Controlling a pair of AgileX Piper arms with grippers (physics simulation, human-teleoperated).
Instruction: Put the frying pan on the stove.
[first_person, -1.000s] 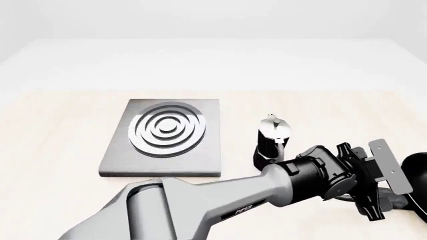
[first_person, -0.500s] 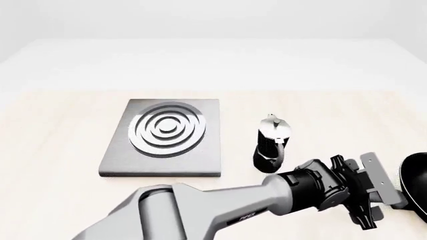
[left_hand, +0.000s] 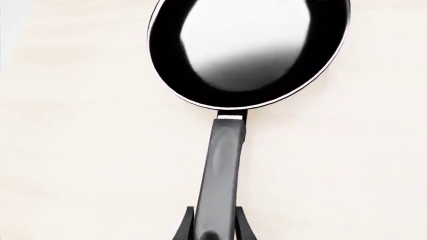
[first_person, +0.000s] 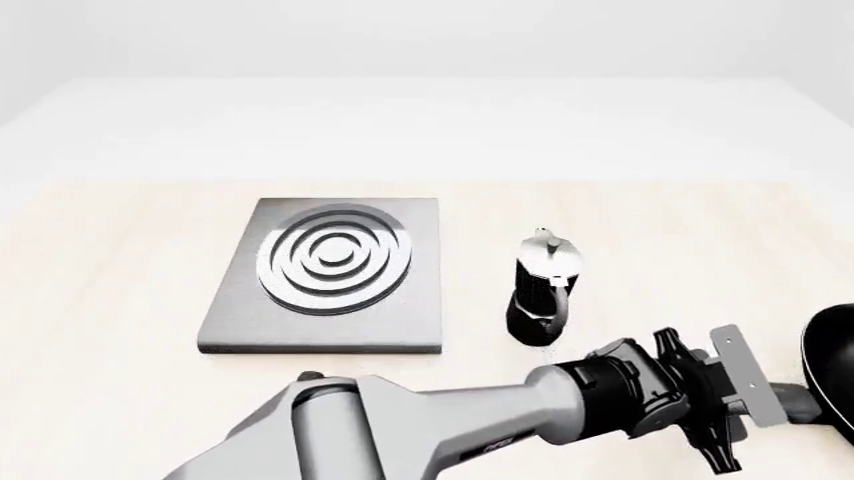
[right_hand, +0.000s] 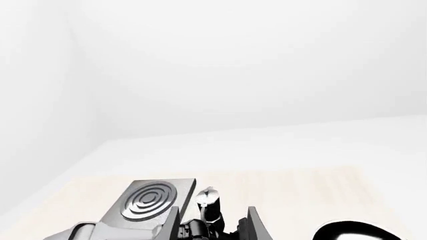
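The frying pan (left_hand: 248, 47) lies flat on the pale wooden table at the front right, cut off by the front view's right edge (first_person: 837, 365). Its black bowl shows a glossy pale inside. My left gripper (left_hand: 215, 225) is at the end of the long dark handle (left_hand: 223, 165), with a finger (left_hand: 183, 227) pressed against each side, shut on it. In the front view the wrist plate hides those fingers. The stove (first_person: 331, 265) is a grey slab with silver rings at the centre left, far from the pan. My right gripper (right_hand: 213, 220) hangs high above the table, open and empty.
A black-and-silver moka pot (first_person: 543, 285) stands upright between the stove and the pan, just beyond my left forearm (first_person: 441, 425). That forearm stretches across the front of the table from lower left to right.
My left gripper has sunk lower and slid a little left onto the pan's handle. The pan, stove and moka pot have stayed in place.
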